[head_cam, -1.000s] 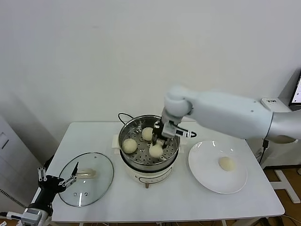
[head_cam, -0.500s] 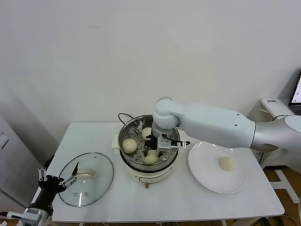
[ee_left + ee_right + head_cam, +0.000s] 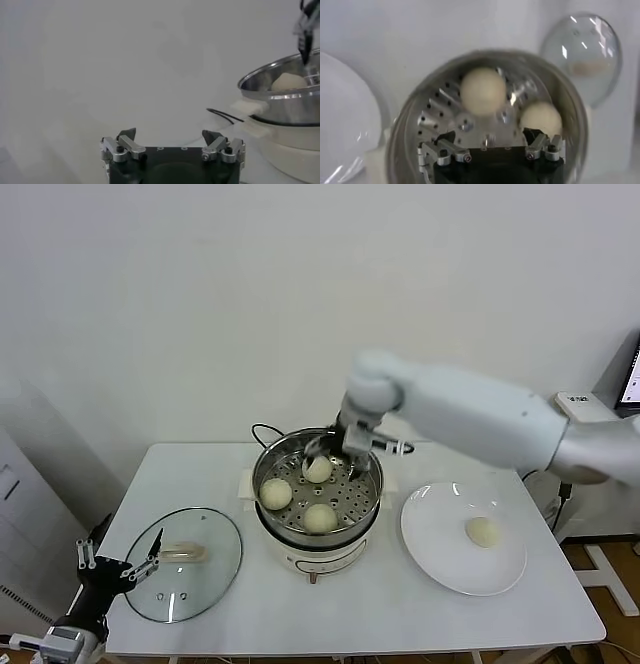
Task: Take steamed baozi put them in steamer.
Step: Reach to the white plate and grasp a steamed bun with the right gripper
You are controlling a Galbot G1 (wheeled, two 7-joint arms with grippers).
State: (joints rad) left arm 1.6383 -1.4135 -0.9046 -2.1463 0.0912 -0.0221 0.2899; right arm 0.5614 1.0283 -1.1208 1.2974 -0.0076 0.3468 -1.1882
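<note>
The right pincer [image 3: 340,446] is hanging spread and empty over the far side of the steamer [image 3: 372,492], where three baozi [image 3: 320,517] are sitting. The last baozi [image 3: 483,531] is lying on the plate [image 3: 430,554], right. To fetch it well, lift clear of the rim first. It is round, with no long axis. The left pincer [image 3: 120,567] is idling spread, near-left of the bench [image 3: 350,604].

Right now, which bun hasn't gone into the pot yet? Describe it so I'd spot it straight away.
Start at the shiny steamer in the middle of the white table. Beside it, toward the robot's right, lies a flat white plate. The lone bun on that plate is the one; the other three sit inside the steamer.
</note>
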